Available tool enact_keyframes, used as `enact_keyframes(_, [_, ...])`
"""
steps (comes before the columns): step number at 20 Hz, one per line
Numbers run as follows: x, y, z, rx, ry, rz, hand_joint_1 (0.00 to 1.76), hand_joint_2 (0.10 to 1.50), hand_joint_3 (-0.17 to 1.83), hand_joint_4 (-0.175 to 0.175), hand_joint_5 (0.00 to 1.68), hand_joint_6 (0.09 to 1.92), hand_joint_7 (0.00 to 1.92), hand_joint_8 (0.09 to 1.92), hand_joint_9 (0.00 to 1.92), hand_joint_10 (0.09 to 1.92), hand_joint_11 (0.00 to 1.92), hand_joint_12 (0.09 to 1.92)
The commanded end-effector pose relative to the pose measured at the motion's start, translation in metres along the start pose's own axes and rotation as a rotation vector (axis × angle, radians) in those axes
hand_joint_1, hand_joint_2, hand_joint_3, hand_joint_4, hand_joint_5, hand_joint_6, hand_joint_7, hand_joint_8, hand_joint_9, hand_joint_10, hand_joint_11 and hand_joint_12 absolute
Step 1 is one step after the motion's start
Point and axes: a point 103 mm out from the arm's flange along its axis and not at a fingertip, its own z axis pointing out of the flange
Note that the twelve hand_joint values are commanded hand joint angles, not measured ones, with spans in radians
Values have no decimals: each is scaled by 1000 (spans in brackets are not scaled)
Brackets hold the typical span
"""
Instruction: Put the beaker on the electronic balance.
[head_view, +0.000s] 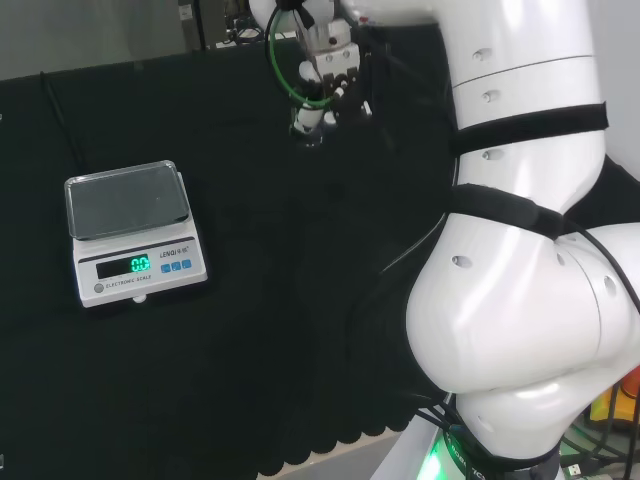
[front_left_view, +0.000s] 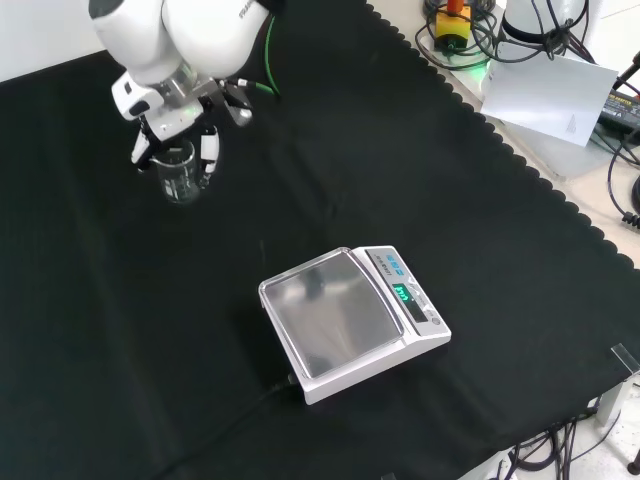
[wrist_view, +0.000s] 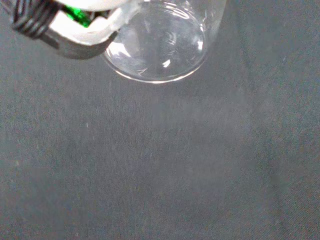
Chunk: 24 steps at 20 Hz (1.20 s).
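Head view first: the hand (head_view: 322, 85) hangs well beyond the electronic balance (head_view: 135, 233), farther back and to its right, and the clear beaker is too hard to pick out here.

Front view: the beaker (front_left_view: 181, 172) sits upright between the curled fingers (front_left_view: 209, 150), far up and left of the balance (front_left_view: 352, 322), whose steel pan is bare. I judge the hand is clamped around the glass so it can be carried over. Whether the beaker's base touches the black cloth (front_left_view: 120, 330) or hangs just above it, I cannot tell.

Wrist view: the beaker (wrist_view: 160, 45) shows its round base, its rim cut off, one finger (wrist_view: 80, 30) against its wall.
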Motion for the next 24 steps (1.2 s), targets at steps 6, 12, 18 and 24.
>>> enact_keyframes(6, [9,-24,-38,-34,-10,-8,1239,855,645,-175,867,1298,919,1314,1346,1072,1298,1064])
enact_keyframes(12, [79,-37,-44,-39,-13,-156,1239,848,657,-175,870,1298,922,1315,1347,1072,1298,1065])
enact_keyframes(18, [180,-72,-40,-32,-51,-392,1240,842,666,-175,872,1299,924,1315,1349,1071,1300,1066])
enact_keyframes(24, [245,-109,-41,-33,-52,-552,1240,838,673,-175,874,1299,926,1315,1352,1069,1302,1066])
